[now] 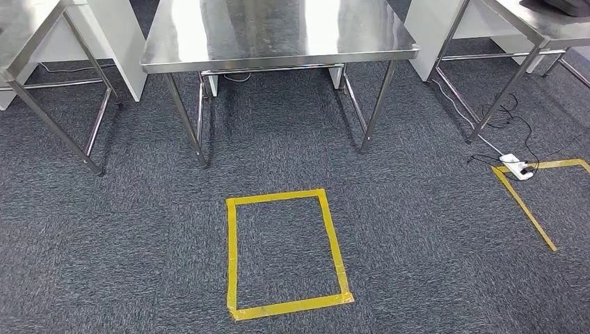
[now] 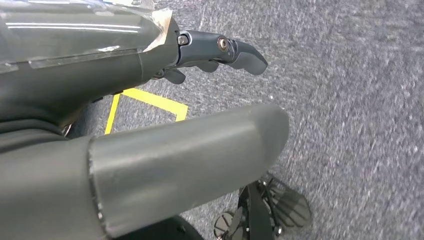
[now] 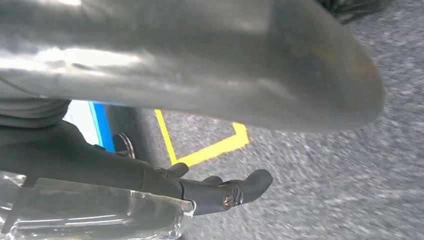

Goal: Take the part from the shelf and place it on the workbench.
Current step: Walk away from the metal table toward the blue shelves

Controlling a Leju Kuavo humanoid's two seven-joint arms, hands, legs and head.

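Three steel tables stand across the top of the head view: one table [image 1: 28, 28] at upper left, one [image 1: 278, 35] at centre, one [image 1: 536, 21] at upper right. Two yellow tape outlines mark the carpet [image 1: 104, 243]: a full rectangle [image 1: 232, 250] at lower centre, a partial one [image 1: 522, 205] at right, beside one white power strip [image 1: 516, 165]. The part cannot be located. Left hand [image 2: 190, 150] and right hand [image 3: 210, 65] hang over carpet, fingers [image 2: 245, 52] extended, grasping nothing.
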